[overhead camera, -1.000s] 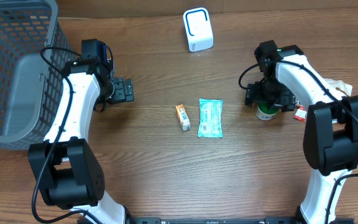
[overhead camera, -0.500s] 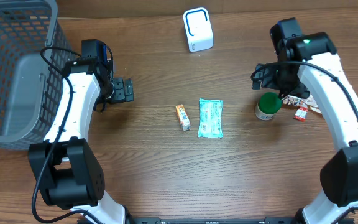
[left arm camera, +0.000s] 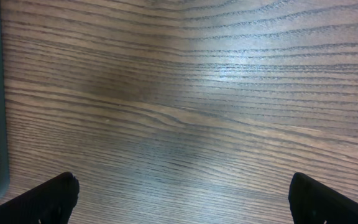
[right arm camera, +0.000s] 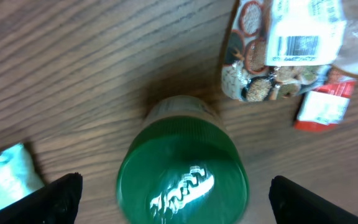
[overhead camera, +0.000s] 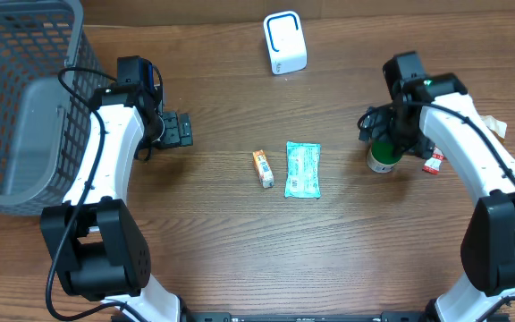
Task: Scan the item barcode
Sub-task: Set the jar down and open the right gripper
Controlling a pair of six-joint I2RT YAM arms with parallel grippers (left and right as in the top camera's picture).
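Overhead view: the right arm hangs over the jar (overhead camera: pixel 384 159) at right of centre; the left arm rests at left, near the basket (overhead camera: pixel 7 89).
Change: a second ago the right arm stood over the jar. Half a second ago it had risen, leaving the jar in plain sight. Now it is still above it. The jar has not shifted.
Right fingers (right arm camera: pixel 55 199): spread wide, one tip in each lower corner of the wrist frame, the green lid between them; closed on nothing.
Left fingers (left arm camera: pixel 48 199): wide apart over bare counter (left arm camera: pixel 185 93), holding nothing, unmoved through the second.
Item: the jar stands upright on the counter, near a snack packet (right arm camera: pixel 291 50) and a red sachet (right arm camera: pixel 322 106) at upper right of the wrist frame.
Scanner (overhead camera: pixel 284 42): white, top centre, well apart from the jar.
Centre: teal pack (overhead camera: pixel 302 169) and orange box (overhead camera: pixel 263 167) lie side by side.
Meaning: this reads as a fresh approach for a grasp. Nothing is lifted and nothing scanned, so the task is at its start.
Barcode: none shows on the jar; the packet's faces up.
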